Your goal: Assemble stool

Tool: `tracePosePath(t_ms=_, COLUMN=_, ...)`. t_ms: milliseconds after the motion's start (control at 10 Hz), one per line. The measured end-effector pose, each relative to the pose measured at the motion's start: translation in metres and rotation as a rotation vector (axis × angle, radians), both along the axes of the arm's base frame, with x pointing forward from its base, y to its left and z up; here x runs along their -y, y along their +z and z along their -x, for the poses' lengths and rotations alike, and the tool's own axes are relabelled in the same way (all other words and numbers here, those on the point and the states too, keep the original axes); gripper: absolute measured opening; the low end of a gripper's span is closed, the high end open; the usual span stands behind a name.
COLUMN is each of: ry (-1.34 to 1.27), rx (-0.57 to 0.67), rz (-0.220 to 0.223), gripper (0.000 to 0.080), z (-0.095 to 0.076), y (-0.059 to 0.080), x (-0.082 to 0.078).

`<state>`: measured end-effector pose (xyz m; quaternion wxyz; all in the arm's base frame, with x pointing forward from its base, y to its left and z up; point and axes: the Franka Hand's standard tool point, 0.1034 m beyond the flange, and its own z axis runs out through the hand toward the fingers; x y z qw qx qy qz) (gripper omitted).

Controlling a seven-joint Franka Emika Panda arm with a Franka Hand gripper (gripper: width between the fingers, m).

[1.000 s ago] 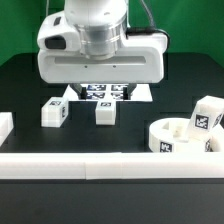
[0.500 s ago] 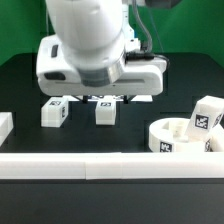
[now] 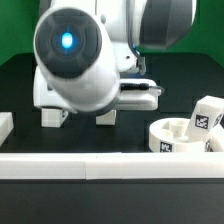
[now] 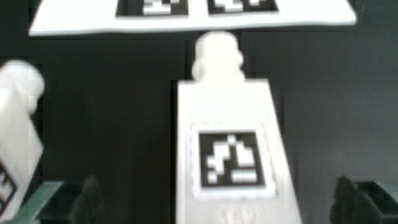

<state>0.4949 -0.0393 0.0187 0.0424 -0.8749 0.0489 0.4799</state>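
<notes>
I read the pincer (image 4: 221,203) as spread wide: its dark fingers (image 4: 61,200) stand on either side of one stool leg (image 4: 226,135), clear of it. That leg lies flat on the counter (image 4: 107,70), tag up, peg toward the marker board (image 4: 196,15). A second leg (image 4: 18,115) lies just beside it. At the exterior view's right sits the seat (image 3: 165,140), with a third leg (image 3: 207,115) at its far rim.

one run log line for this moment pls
step: stool assembly | gripper: open, astride lying leg | second leg: beside it | seat: exterior view's right | third leg: by seat | marker board: beyond peg
</notes>
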Motion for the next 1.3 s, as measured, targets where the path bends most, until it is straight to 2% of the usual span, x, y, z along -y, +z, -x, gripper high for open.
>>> tracePosePath(t_ms=500, ry=0.011, rx=0.005, rz=-0.007, gripper=0.0649, z=-0.002, y=-0.011, x=-0.006)
tracePosePath(t_ms=600, ry=0.012, rx=0.009, rz=-0.006, gripper=0.0601, z=-0.002, y=-0.013, x=-0.006)
tracePosePath(t_ms=700, ry=0.013, rx=0.014, rz=-0.007, gripper=0.0601, z=-0.002, y=-0.015, x=-0.007)
tracePosePath(t_ms=800, ry=0.013, rx=0.013, rz=-0.007, gripper=0.0426, z=-0.002, y=-0.015, x=-0.007)
tracePosePath(t_ms=900, ry=0.013, rx=0.013, rz=-0.007, gripper=0.0426, z=-0.002, y=-0.014, x=-0.007)
tracePosePath(t_ms=1000, ry=0.013, rx=0.014, rz=-0.007, gripper=0.0335, z=-0.002, y=-0.014, x=-0.007)
tracePosePath(t_ms=1300, ry=0.014, rx=0.02, rz=-0.007, gripper=0.0335, z=-0.005, y=-0.009, x=-0.009)
